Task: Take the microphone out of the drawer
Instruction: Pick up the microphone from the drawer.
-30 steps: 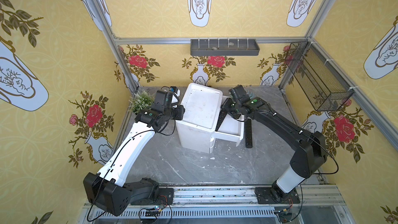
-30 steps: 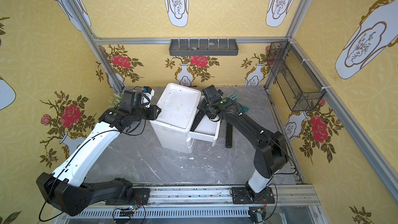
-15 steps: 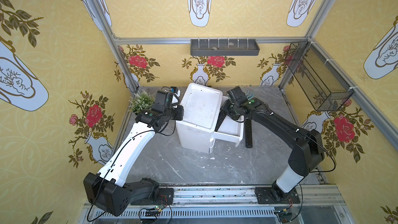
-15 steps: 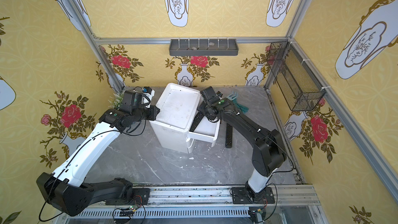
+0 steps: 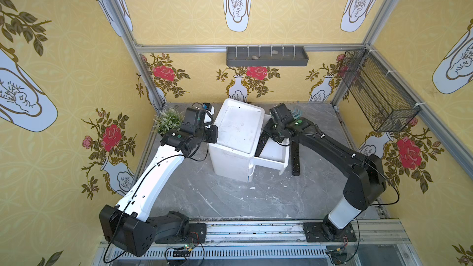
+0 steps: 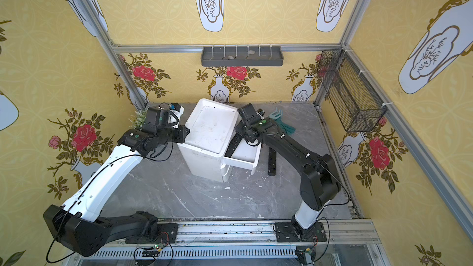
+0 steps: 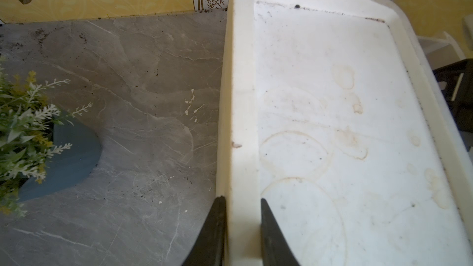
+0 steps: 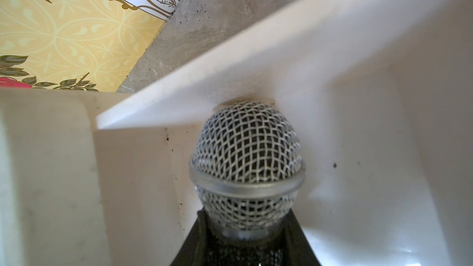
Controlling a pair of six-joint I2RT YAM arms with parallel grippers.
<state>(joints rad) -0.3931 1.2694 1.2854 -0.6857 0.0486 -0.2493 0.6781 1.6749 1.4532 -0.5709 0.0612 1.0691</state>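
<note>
The two black fingers (image 7: 268, 231) of the left gripper (image 7: 242, 226) stand narrow, pinching the raised rim of the white plastic drawer cabinet (image 7: 332, 98). One finger sits outside the rim and the other on the stained top. In both top views this grip is at the cabinet's 9 o'clock edge.

The right gripper (image 8: 245, 213) has its black fingers (image 8: 189, 246) narrowed onto the silver mesh-headed black microphone (image 8: 247, 165). They touch it on both sides just below the head. The microphone is inside the open white drawer (image 5: 268, 161), towards its inner end, with its head close under a blurred white panel edge. The drawer stands out of the cabinet towards 4 o'clock, and the right gripper reaches into it at the cabinet's 3 o'clock side.

A long black bar with white dots (image 5: 294, 157) lies flat on the grey marble-patterned tabletop (image 5: 230, 200), just beside the drawer at its 3 o'clock. A teal plastic tool (image 6: 284, 124) lies at the drawer's 1 o'clock, partly behind the right arm. A small green-and-white artificial plant in a blue pot (image 5: 167, 122) stands at the cabinet's 10 o'clock, near the left wrist
</note>
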